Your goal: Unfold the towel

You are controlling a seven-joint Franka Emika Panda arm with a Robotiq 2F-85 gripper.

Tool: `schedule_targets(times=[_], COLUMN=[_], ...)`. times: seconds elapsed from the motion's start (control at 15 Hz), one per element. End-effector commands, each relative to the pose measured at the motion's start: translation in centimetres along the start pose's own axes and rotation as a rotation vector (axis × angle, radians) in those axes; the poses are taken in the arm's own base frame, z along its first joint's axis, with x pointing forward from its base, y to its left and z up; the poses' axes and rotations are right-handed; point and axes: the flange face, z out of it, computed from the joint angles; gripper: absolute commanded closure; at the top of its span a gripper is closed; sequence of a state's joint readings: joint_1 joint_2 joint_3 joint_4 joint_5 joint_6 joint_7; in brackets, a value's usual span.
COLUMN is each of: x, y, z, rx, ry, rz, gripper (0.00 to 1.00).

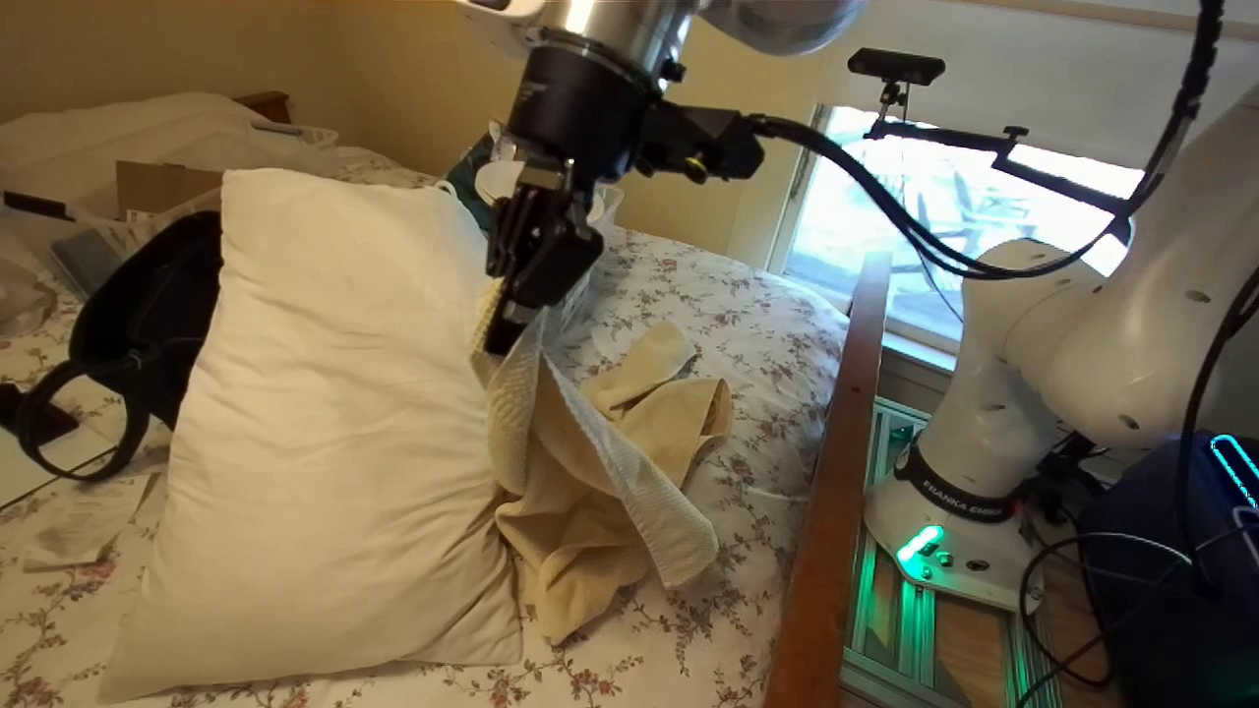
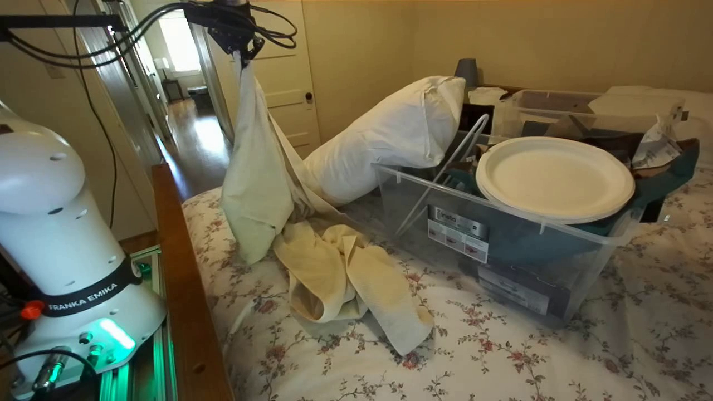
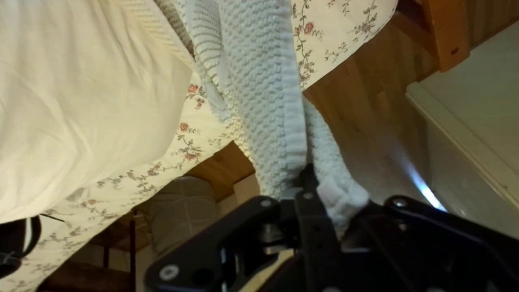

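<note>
The cream towel [image 1: 580,511] hangs from my gripper [image 1: 507,334] in both exterior views. Its upper part is pinched and drops in long folds, while the lower part [image 2: 362,273] lies bunched and wrinkled on the floral bedsheet [image 2: 479,356]. Seen from the wrist, the textured cloth [image 3: 263,81] runs down into the gripper [image 3: 314,180], whose jaws are closed on it, and a small bunched bit of it sticks out beside a finger. In an exterior view the gripper [image 2: 243,57] is well above the bed. Folds hide much of the towel's middle.
A big white pillow [image 1: 334,423] lies right beside the towel. Past it stands a clear plastic bin [image 2: 501,267] topped with white plates [image 2: 557,178]. A wooden bed rail [image 1: 831,492] runs between bed and robot base. A black bag-like object [image 1: 148,324] sits beyond the pillow.
</note>
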State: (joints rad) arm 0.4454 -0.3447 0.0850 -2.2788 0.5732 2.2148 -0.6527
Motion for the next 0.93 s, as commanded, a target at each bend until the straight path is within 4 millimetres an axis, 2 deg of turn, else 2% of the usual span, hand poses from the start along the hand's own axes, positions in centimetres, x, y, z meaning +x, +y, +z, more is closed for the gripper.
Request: schedule_targets(times=[0.0,0.33,0.53,0.67,0.73,0.87], x=[5.9,11.0,14.2,16.0,16.3,16.3], y=[3.6,8.3,9.6,10.1,10.2,10.1], z=[4.2,10.4,13.5,14.8,15.1,14.9], rx=[0.073,0.149,0.189,0.241,0.254,0.283], ry=[0.066,0.08,0.134,0.143,0.147,0.127], rz=[-0.164,-0.319,-0.37,-0.387,-0.378,-0.366], gripper=[0.96,0.96,0.96,0.94,0.69,0.64])
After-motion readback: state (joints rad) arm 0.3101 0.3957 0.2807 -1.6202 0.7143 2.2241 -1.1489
